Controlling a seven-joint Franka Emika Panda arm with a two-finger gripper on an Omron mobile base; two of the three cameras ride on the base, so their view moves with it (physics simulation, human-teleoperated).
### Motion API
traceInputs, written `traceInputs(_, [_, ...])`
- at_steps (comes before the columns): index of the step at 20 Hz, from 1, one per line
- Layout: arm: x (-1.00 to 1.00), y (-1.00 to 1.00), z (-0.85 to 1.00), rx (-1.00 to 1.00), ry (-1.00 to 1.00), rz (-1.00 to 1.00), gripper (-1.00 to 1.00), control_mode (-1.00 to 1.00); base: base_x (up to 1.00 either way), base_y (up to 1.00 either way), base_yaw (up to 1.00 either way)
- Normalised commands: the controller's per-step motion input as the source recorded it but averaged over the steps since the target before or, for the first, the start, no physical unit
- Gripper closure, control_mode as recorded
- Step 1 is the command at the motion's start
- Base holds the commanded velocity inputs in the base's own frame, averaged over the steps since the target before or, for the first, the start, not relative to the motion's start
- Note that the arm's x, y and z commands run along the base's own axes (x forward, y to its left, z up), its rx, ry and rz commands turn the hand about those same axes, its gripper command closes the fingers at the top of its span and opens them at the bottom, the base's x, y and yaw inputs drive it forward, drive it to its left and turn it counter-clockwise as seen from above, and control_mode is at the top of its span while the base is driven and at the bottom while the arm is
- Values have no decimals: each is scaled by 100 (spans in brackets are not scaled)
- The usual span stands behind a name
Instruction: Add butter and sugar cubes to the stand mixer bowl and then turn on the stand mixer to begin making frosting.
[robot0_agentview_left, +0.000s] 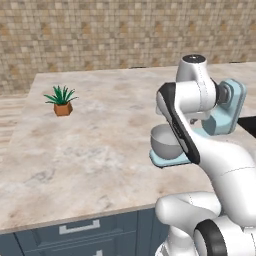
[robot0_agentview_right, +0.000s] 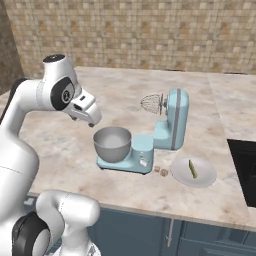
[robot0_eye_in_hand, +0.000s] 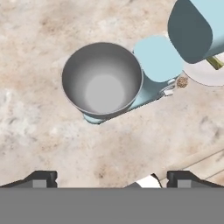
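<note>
The fingers (robot0_eye_in_hand: 112, 178), dark blocky tips at the frame's bottom corners, stand wide apart, empty. Above them at centre sits the round polished-metal stand mixer bowl (robot0_eye_in_hand: 102, 78), empty, on the pale blue stand mixer (robot0_agentview_right: 167, 122), on the mottled stone bench (robot0_eye_in_hand: 39, 127).

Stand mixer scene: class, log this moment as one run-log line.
gripper: open, empty, above stand mixer bowl | bowl: empty, on stand mixer base | butter: on plate | sugar cubes: on counter
</note>
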Motion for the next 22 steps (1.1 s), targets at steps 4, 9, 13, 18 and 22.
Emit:
traceInputs(4, [0, 0, 0, 0, 0, 0, -100, 100, -21, -1, -12])
traceInputs(9, [0, 0, 0, 0, 0, 0, -100, 100, -20, 0, -17])
traceInputs(13, [0, 0, 0, 0, 0, 0, -100, 100, -26, -1, -17])
traceInputs(18, [0, 0, 0, 0, 0, 0, -100, 100, -35, -7, -20])
traceInputs(22, [0, 0, 0, 0, 0, 0, -100, 100, -36, -6, -21])
